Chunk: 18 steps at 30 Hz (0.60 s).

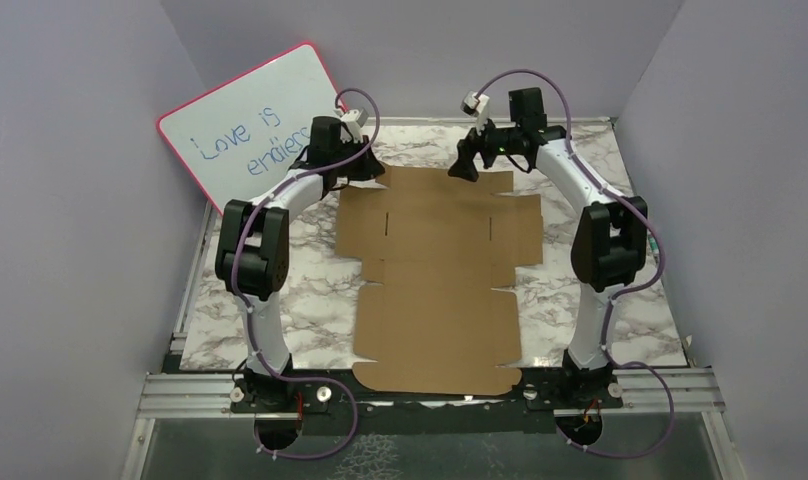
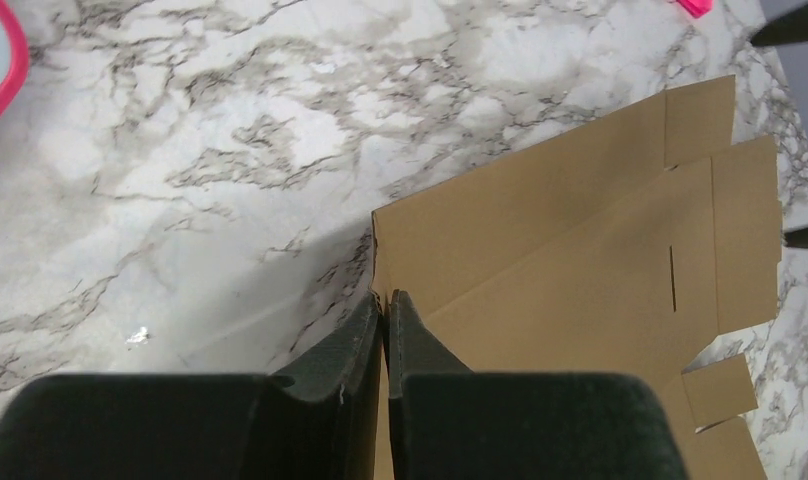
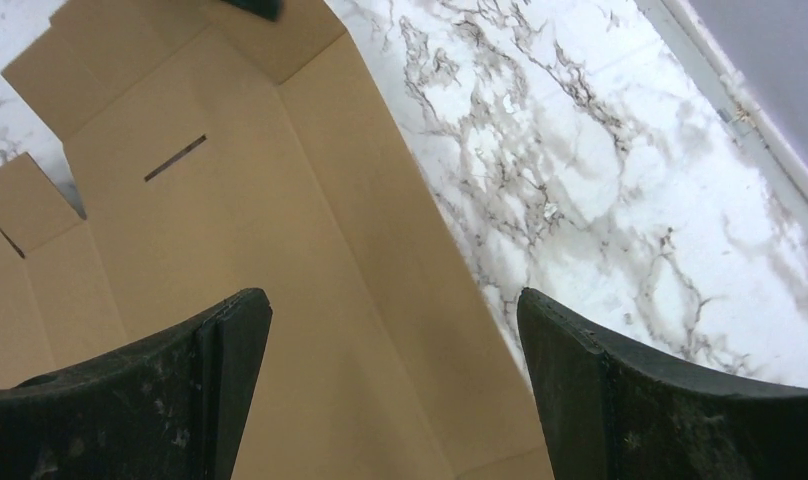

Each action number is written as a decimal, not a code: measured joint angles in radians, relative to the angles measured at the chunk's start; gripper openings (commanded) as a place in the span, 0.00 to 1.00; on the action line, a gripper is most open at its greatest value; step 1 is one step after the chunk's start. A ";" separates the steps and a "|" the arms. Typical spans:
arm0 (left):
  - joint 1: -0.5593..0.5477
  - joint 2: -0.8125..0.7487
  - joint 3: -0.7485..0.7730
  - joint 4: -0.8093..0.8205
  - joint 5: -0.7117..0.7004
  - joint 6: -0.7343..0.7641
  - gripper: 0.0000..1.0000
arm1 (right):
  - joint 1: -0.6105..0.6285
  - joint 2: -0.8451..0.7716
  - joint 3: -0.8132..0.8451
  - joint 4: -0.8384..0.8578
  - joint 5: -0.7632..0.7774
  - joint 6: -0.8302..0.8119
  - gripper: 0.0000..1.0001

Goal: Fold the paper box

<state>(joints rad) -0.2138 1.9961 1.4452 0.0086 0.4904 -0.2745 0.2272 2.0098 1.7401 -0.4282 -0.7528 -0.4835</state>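
While the flat brown paper box (image 1: pixel 435 290) lies unfolded in the middle of the marble table (image 1: pixel 310 290), your left gripper (image 2: pixel 384 305) pinches its far left corner, jaws pressed together on the cardboard edge. Your right gripper (image 3: pixel 392 310) hovers spread wide over the far right edge.
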 measured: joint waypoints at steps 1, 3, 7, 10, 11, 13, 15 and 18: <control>-0.007 -0.013 -0.007 0.007 0.000 0.008 0.07 | 0.000 0.021 0.037 -0.020 -0.003 -0.026 0.98; -0.023 -0.035 -0.017 0.020 0.001 0.026 0.07 | 0.000 0.056 0.096 -0.056 -0.006 -0.063 0.97; -0.044 -0.060 -0.031 0.043 0.010 0.052 0.07 | 0.000 0.127 0.202 -0.113 -0.010 -0.092 0.94; -0.055 -0.069 -0.041 0.060 0.018 0.060 0.07 | 0.000 0.174 0.255 -0.158 -0.029 -0.114 0.92; -0.058 -0.074 -0.044 0.066 0.019 0.063 0.07 | 0.000 0.184 0.260 -0.168 -0.038 -0.122 0.91; -0.064 -0.080 -0.047 0.071 0.022 0.068 0.07 | 0.000 0.200 0.264 -0.198 -0.057 -0.143 0.88; -0.068 -0.085 -0.047 0.076 0.025 0.074 0.07 | 0.000 0.209 0.264 -0.227 -0.076 -0.164 0.86; -0.070 -0.094 -0.047 0.080 0.033 0.081 0.07 | 0.000 0.219 0.264 -0.253 -0.107 -0.182 0.79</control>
<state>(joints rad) -0.2840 1.9018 1.3983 0.0883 0.5236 -0.1936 0.2272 2.2284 2.0041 -0.6811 -0.8597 -0.6659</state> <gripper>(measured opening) 0.070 0.853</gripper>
